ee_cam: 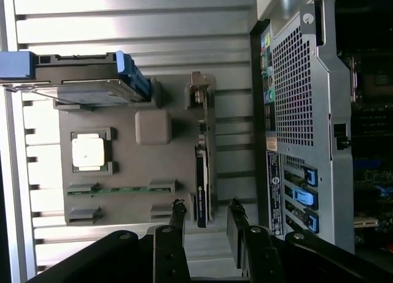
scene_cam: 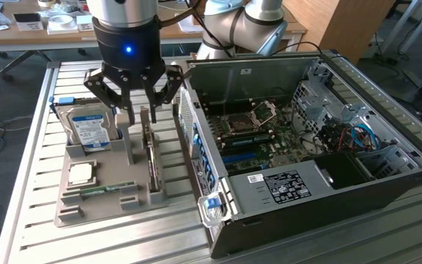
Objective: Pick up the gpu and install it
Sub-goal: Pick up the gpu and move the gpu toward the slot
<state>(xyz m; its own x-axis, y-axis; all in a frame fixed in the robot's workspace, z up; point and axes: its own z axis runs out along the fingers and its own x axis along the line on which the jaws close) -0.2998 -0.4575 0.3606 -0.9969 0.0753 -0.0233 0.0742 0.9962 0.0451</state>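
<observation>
The gpu stands on its long edge in a slot of the grey holder tray, a thin dark card with a metal end bracket. My gripper hangs just above its far end, open. In the wrist view the gpu shows edge-on, its bracket at the far end. There my gripper has one of its fingers on each side of the card's near end, a gap to either side. Nothing is held.
The tray also carries a hard drive, a CPU and a RAM stick. The open PC case lies on the exterior view's right, its motherboard exposed and its perforated rear wall close beside the tray.
</observation>
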